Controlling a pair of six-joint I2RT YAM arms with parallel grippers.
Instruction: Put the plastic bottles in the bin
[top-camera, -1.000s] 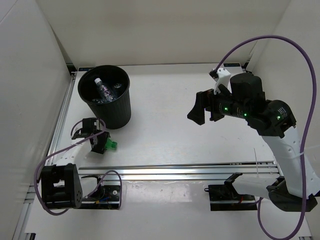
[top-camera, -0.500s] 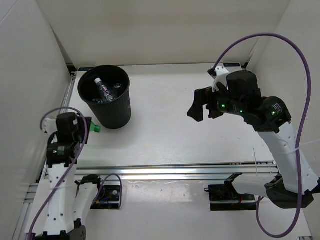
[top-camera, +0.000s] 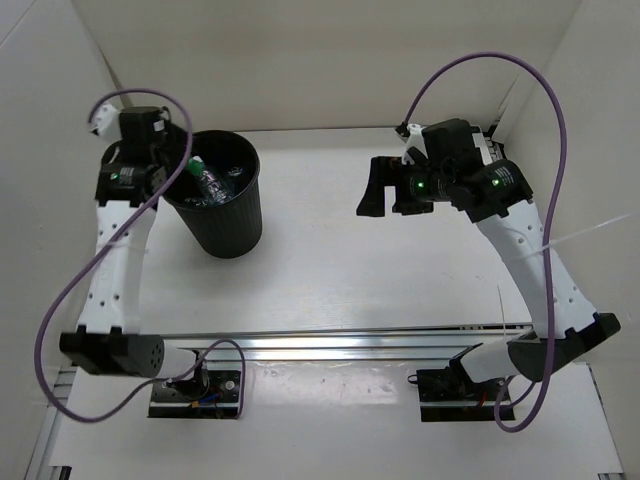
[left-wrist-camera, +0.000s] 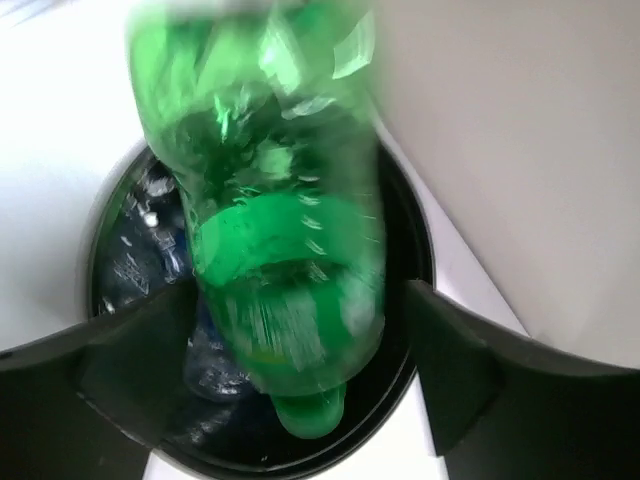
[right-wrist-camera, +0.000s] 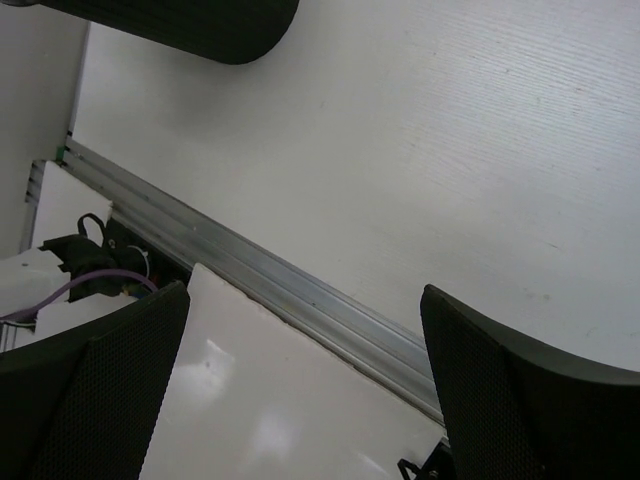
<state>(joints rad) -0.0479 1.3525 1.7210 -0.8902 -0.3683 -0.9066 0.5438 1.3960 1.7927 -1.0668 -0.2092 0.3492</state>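
The black bin (top-camera: 228, 226) stands at the table's back left. Clear plastic bottles (top-camera: 210, 181) with blue labels lie inside it. My left gripper (top-camera: 178, 166) hovers over the bin's left rim, its jaws spread wide. A translucent green bottle (left-wrist-camera: 270, 260) hangs blurred between them, cap down over the bin's mouth (left-wrist-camera: 421, 290), with a gap to the right finger. From above, the green bottle (top-camera: 191, 166) shows at the rim. My right gripper (top-camera: 388, 200) is open and empty above the table's right half.
An aluminium rail (top-camera: 350, 337) crosses the table's near edge, with the arm bases and cables in front of it. White walls close in the left, back and right. The right wrist view shows the rail (right-wrist-camera: 300, 282) and the bin's base (right-wrist-camera: 200, 22).
My left arm rose from the table beside the bin, carrying the green bottle over the rim, and its jaws opened. The right arm drifted slightly left, still open.
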